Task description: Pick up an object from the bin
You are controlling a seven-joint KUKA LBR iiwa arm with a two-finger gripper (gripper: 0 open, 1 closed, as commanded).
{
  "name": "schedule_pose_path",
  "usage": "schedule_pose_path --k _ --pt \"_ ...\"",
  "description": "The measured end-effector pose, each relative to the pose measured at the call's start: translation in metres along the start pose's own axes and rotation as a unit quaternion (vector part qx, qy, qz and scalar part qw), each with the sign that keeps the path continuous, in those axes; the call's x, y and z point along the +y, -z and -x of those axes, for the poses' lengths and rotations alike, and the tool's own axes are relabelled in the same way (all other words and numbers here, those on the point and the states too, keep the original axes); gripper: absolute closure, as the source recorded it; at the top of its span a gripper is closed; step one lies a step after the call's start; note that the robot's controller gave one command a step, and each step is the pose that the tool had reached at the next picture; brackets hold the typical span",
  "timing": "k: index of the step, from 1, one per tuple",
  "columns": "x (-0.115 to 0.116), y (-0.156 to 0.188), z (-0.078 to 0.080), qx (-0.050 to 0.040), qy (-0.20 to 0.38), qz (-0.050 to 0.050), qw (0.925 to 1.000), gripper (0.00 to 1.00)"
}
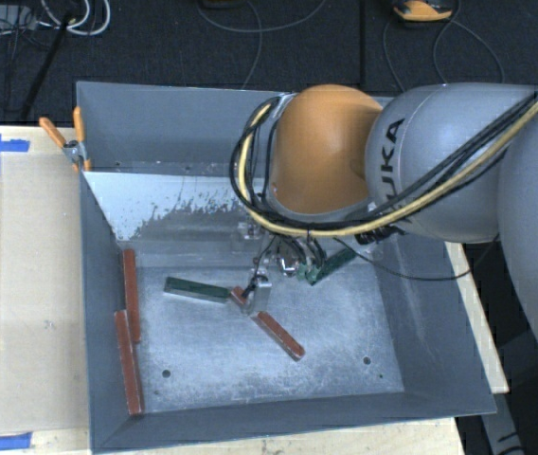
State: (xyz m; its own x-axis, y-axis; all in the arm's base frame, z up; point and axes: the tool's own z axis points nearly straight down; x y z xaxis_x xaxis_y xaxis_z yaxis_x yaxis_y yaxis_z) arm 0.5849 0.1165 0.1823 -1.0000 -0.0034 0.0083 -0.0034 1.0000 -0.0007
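Hanging in grey bin point(155, 126), end effector point(253, 295) where green strip point(196, 291) meets brown stick point(278, 336), grip unclear, bare floor rightward

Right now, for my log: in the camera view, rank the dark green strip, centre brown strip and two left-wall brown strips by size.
1. two reddish-brown flat strips by the left wall and centre reddish-brown strip, alike
2. dark green flat strip
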Motion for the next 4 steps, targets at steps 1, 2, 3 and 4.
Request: schedule_pose_path --k 1,2,3,4 --pt "-0.009 -0.117 0.016 -0.0007 -0.014 0.000 0.9999 0.00" --pt "-0.009 -0.112 0.017 -0.0037 -0.016 0.001 0.9999 1.00" --pt "0.011 -0.113 -0.028 -0.0019 -0.003 0.000 1.0000 1.00" --pt "0.010 -0.113 -0.027 -0.0035 -0.006 0.000 1.0000 0.00"
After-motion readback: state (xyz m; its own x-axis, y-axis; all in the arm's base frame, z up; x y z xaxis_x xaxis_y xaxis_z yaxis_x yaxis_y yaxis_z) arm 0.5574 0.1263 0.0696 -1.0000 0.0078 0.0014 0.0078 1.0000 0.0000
